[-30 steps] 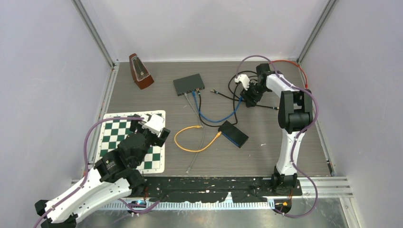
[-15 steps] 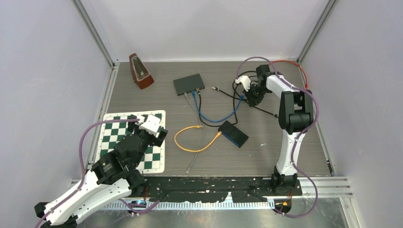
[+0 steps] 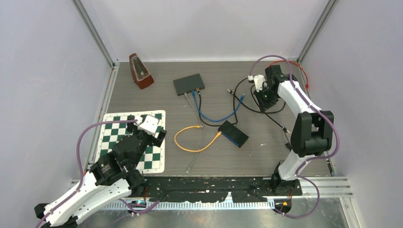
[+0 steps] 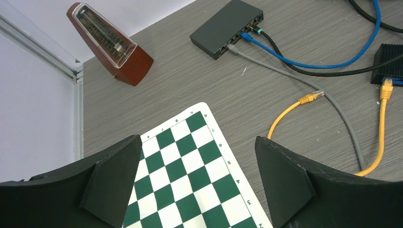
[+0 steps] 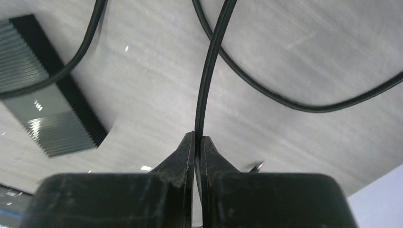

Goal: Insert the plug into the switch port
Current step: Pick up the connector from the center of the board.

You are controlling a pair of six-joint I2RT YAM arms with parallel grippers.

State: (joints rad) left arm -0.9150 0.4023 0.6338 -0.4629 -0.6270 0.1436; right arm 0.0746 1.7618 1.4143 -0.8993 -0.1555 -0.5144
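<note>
Black round cable (image 5: 209, 71) is clamped in my right end effector (image 5: 197, 137) at two o'clock; my left end effector (image 4: 197, 147) hangs wide open.

The right arm (image 3: 311, 130) is swinging its elbow out toward the right side of the counter (image 3: 256, 154), carrying the right tool (image 5: 196, 138) rightward. That tool, gaping a second ago, is now pinching the black cable (image 5: 205, 85) between its tips. The cable is trailing after it, and what seems to be its free plug (image 3: 230, 90) is sliding right, away from the switch (image 3: 188, 84). The left arm (image 3: 109, 166) is holding still over the chessboard.
</note>
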